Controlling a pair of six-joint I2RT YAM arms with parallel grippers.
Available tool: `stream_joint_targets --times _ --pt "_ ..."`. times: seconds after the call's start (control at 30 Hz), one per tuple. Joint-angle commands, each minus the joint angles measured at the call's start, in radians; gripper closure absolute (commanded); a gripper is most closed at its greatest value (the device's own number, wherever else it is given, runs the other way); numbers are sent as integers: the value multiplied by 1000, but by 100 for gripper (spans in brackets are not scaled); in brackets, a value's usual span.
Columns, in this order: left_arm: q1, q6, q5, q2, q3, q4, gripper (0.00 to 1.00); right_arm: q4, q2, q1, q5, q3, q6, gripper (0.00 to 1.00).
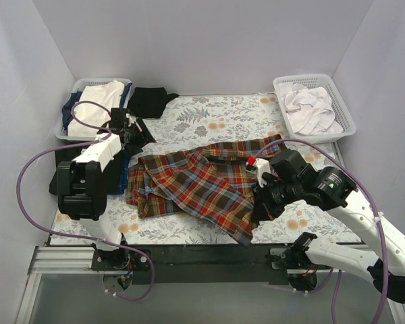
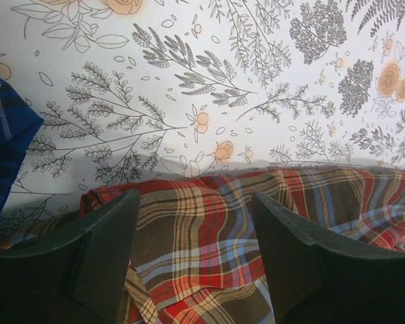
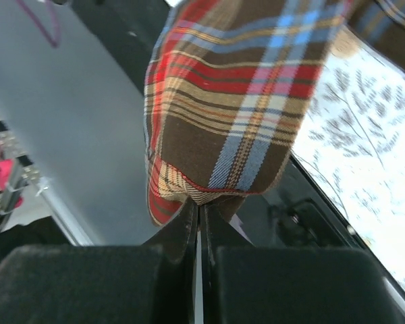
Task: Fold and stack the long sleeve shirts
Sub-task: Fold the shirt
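Note:
The red-orange plaid long sleeve shirt lies rumpled across the middle of the floral table cover. My right gripper is shut on this shirt's near right edge. In the right wrist view the plaid cloth hangs from the pinched fingertips over the table's front edge. My left gripper hovers open over the shirt's far left edge. Plaid cloth shows between its fingers, with nothing held. A black long sleeve shirt lies bunched at the back left.
A basket at the back left holds white and blue cloth. Another basket at the back right holds white cloth. Dark blue cloth lies under my left arm, also at the left edge of the left wrist view.

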Motion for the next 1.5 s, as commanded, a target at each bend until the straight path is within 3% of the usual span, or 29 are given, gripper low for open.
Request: stream_joint_targets --times 0.0,0.23,0.4,0.7,1.13,1.27,1.3,1.37,1.47 --pt "-8 31 48 -103 -11 -12 33 122 40 4 -139 55 3 99" --pt "-15 48 117 -285 -198 -77 36 211 112 4 31 137 -15 99" --pt "-36 8 135 -365 -308 -89 40 222 147 4 45 167 -36 99" --pt "-67 -39 102 -331 -363 -57 50 236 152 4 71 166 -38 99" --pt "-101 -73 0 -232 -368 -37 48 254 153 4 122 157 -26 99" --pt "-117 -105 -23 -202 -359 0 63 257 160 3 140 170 -23 99" --pt "-117 -113 -26 -198 -348 1 79 257 158 4 148 175 -18 99" --pt "-119 -113 -29 -198 -334 -5 97 262 157 3 183 190 -12 99" --pt "-120 -96 -32 -204 -314 -37 100 277 152 3 270 215 14 99"
